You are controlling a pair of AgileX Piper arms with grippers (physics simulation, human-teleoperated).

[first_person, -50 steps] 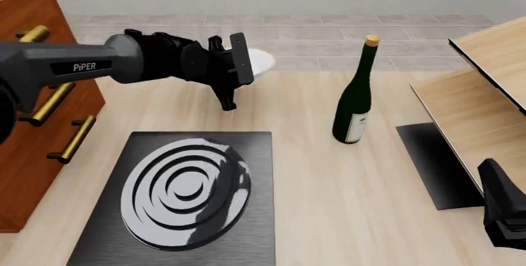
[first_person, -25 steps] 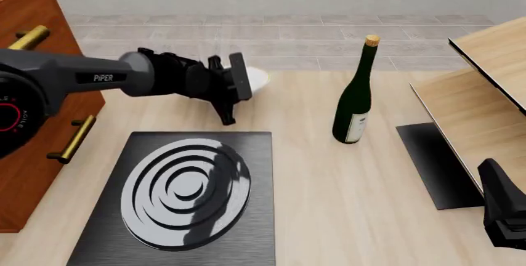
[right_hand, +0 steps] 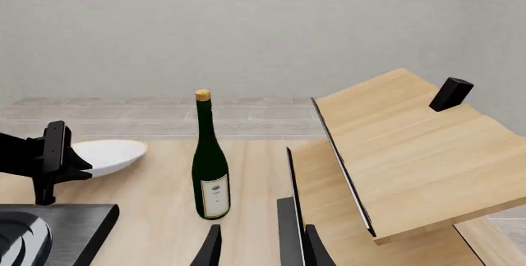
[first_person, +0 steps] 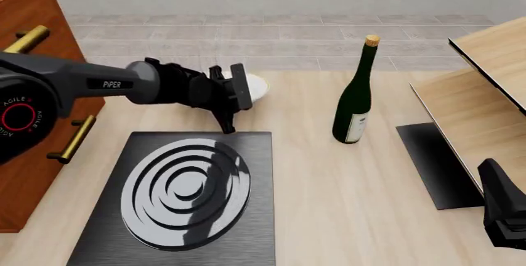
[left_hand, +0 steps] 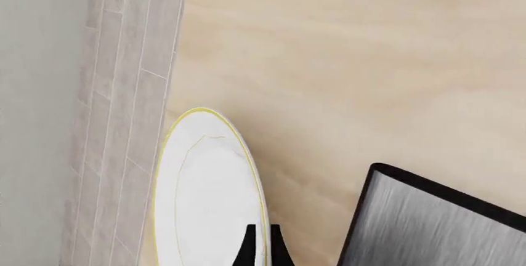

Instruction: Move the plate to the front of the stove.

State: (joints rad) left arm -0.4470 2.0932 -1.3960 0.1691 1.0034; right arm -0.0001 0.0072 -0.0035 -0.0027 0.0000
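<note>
The plate [first_person: 253,85] is in the grip of the left gripper [first_person: 236,91], which closes its fingers on the gold rim, and it hangs tilted above the table just beyond the far edge of the stove [first_person: 98,229]. In the right wrist view the plate [right_hand: 105,155] is clearly lifted off the wood. So the picking up seems done, while the carrying and the setting down in front of the stove are left. The right gripper [right_hand: 258,247] rests low at the right, near the wooden shelf [right_hand: 411,149], with its fingers apart and nothing between them. As for containers, the plate carries nothing, and the wine bottle [first_person: 356,96] stands upright with its cork in, well apart from the plate.
</note>
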